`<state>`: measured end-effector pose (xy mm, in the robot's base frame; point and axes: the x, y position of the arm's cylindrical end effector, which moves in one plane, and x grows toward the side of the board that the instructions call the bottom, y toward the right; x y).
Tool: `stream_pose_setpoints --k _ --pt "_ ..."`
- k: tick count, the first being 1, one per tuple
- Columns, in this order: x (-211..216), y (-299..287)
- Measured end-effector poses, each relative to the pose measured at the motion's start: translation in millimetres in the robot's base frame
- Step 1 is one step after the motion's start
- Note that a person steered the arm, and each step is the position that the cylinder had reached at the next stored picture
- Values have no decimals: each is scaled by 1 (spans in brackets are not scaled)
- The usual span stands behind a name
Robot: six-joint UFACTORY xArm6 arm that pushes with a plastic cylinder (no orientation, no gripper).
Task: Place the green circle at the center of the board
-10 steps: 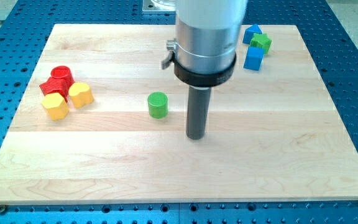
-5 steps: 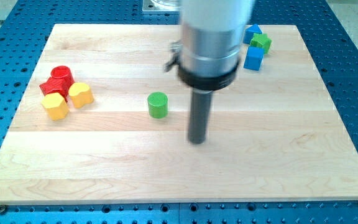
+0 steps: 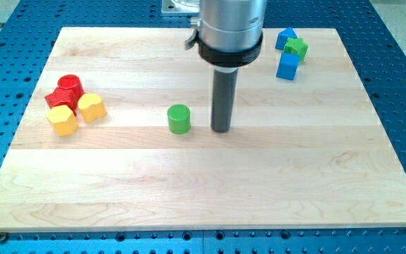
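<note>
The green circle [image 3: 179, 118] is a short green cylinder standing on the wooden board [image 3: 203, 190], a little to the view's left of the board's middle. My tip [image 3: 221, 130] rests on the board just to the view's right of the green circle, with a small gap between them. The rod rises from the tip to the grey arm body at the view's top.
Two red blocks [image 3: 65, 91] and two yellow blocks [image 3: 91, 106] [image 3: 63, 120] cluster at the view's left. Two blue blocks [image 3: 287, 65] [image 3: 285, 37] and a small green block [image 3: 297, 48] sit at the view's top right. A blue perforated table surrounds the board.
My tip has moved toward the view's top, from below and right of the green circle to level with it on its right. No block has moved.
</note>
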<state>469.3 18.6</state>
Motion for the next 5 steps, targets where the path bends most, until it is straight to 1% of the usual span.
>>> stream_pose_setpoints --k 1,2,3,4,5 --pt "25 -37" --pt "16 -50" --pt "-14 -69" --pt "-22 -116" --pt "-32 -58"
